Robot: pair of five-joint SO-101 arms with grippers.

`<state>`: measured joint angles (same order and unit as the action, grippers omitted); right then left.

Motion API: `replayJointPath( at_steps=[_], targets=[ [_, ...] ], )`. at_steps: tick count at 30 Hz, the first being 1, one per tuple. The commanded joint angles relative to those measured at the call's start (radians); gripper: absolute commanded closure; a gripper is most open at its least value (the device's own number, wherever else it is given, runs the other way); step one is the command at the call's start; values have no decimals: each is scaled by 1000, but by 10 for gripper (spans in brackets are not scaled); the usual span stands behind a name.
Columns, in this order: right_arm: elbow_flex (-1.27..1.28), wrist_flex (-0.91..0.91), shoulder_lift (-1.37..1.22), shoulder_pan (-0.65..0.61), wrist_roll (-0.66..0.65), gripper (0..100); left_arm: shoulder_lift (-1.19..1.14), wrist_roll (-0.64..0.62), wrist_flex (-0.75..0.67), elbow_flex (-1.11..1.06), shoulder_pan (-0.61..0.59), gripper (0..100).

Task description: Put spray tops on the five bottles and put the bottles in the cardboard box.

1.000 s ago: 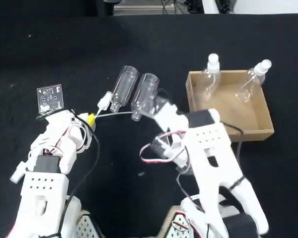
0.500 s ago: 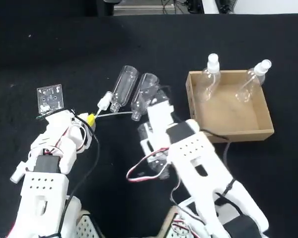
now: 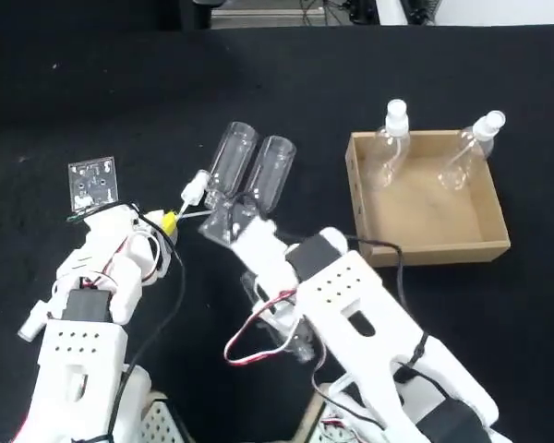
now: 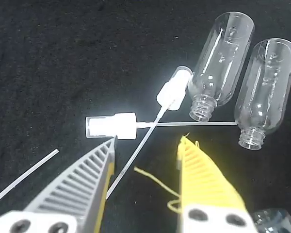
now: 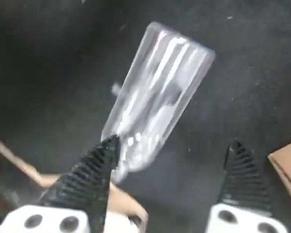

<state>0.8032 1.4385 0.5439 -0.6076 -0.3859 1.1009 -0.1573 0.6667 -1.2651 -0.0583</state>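
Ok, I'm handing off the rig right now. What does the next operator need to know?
Left hand: open, empty, close to a loose spray top.
Right hand: open, empty, over a single bottle apart from two uncapped bottles lying side by side.
A second spray top lies by their necks.
Done: two capped bottles lean inside the cardboard box.
To do: cap the remaining bottles and box them.
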Motion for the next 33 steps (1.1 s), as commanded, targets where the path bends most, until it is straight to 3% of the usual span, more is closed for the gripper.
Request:
replayJointPath(
  at_steps=[1,7,10,12,15,18,25,30,33],
  targets=[
    [-68,100,44,71,-293,709,12,2,-25,15,24,805],
    [7,61,44,299,-904,708,12,2,-25,15,22,805],
    [35,25,44,354,-1105,706,14,2,-25,18,13,805],
    [58,-3,44,353,-1160,705,14,2,-25,24,-19,805],
    [94,-64,44,290,-1140,705,14,-34,-23,47,-104,805],
    [120,-137,44,209,-1059,705,14,-173,-23,61,-219,805],
    [111,-269,45,0,-684,705,14,-367,-23,90,-440,805],
    [110,-269,45,-78,-687,704,14,-433,-20,105,-535,805],
    [110,-269,45,-124,-775,704,14,-440,-17,119,-579,805]
  ],
)
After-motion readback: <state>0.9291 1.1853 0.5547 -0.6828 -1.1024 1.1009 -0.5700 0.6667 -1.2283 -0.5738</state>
